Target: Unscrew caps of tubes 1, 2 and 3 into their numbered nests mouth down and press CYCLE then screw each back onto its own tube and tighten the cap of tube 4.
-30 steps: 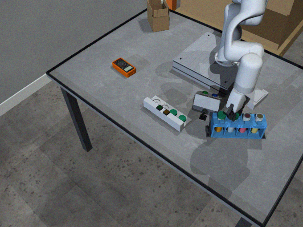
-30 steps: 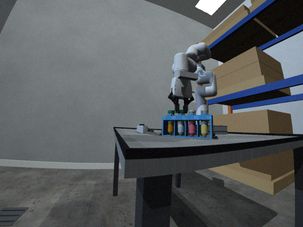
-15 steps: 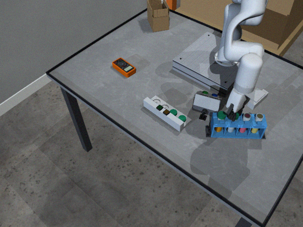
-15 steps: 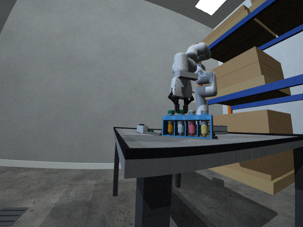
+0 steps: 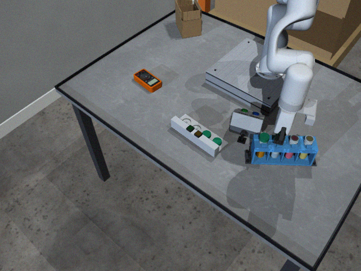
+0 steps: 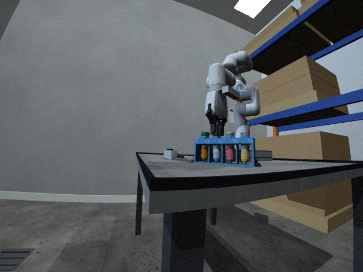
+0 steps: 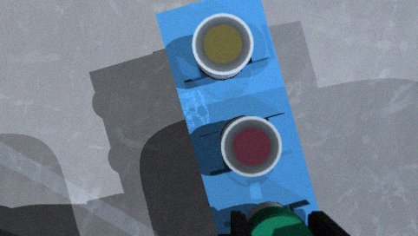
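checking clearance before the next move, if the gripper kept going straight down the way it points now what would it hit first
The gripper points straight down and is already shut on a round green screw cap, so further descent would press that cap onto the tube beneath it in the blue tube rack; how much travel is left is unclear.

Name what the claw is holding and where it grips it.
The claw is shut on a green cap atop a tube in the blue rack, fingers on the cap's opposite sides.
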### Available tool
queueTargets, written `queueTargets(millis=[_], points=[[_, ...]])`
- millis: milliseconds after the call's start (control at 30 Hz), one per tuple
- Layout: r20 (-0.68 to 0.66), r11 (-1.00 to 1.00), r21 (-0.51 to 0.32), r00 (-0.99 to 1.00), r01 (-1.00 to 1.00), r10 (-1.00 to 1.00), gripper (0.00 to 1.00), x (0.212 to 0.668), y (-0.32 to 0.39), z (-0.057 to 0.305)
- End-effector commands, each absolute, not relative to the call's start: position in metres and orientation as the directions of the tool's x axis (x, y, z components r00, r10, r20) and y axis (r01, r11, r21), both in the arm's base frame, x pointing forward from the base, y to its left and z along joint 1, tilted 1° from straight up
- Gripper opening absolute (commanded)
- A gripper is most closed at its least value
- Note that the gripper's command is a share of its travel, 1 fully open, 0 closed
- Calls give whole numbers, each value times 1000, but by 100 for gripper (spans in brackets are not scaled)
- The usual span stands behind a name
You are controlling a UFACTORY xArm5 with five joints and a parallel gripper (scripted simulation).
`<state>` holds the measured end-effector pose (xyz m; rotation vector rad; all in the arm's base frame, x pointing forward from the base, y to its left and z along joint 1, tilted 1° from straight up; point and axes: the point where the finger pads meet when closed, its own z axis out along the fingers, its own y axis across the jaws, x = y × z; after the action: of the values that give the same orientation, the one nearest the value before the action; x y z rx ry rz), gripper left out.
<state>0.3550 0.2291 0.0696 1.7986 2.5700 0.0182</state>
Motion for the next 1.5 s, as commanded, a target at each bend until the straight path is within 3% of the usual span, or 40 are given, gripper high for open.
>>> queueTargets(millis=[0, 367, 667, 1033, 1067, 1400, 1467], points=[[11, 588, 15, -588, 809, 809, 0, 356, 230, 71], [5, 833, 18, -833, 554, 554, 0, 356, 230, 71], [-2, 984, 19, -984, 179, 179, 0, 356, 230, 71], [-2, 987, 19, -987, 162, 162, 0, 356, 230, 71], [-2, 987, 19, -987, 162, 162, 46, 356, 230, 71], [-2, 987, 19, -987, 162, 162, 46, 356, 230, 71], [0, 970, 19, -970, 243, 243, 46, 356, 230, 71]])
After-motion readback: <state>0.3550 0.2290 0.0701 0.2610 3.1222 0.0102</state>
